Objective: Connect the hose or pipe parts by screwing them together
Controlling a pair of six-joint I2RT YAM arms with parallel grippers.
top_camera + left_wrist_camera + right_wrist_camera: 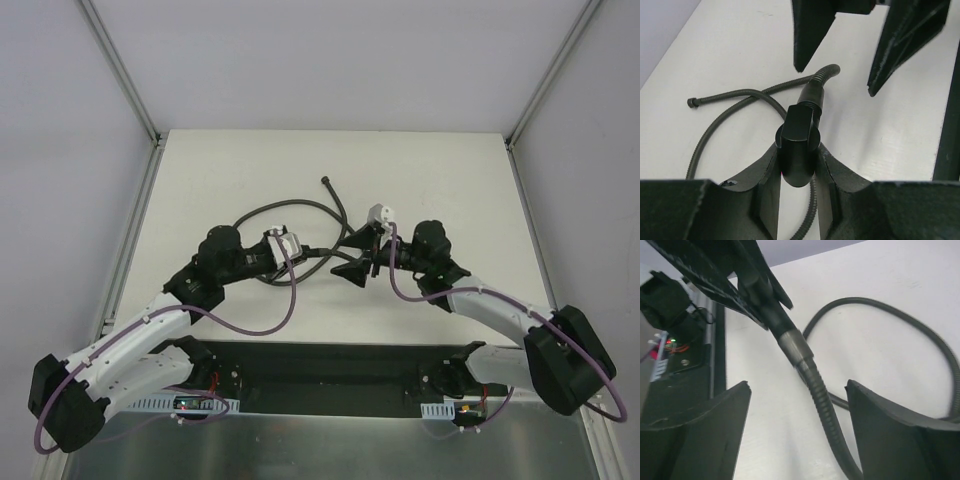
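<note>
A thin dark grey corrugated hose (pixel 290 205) curls in a loop on the white table, its free end fitting (pixel 325 181) lying at the back. My left gripper (pixel 797 152) is shut on a black cylindrical fitting (pixel 799 160), from which the ribbed hose (pixel 826 74) runs on ahead. In the top view the left gripper (pixel 305 252) faces the right gripper (pixel 352 256) at mid table. My right gripper (pixel 798 385) stands open, its fingers either side of the hose (pixel 822 405) without touching it, just behind the grey collar (pixel 794 346).
The white table (pixel 450 180) is bounded by aluminium frame rails (pixel 135 220) at left and right. A black base plate (pixel 320 365) runs along the near edge between the arm bases. Purple cables (pixel 250 328) loop off both arms.
</note>
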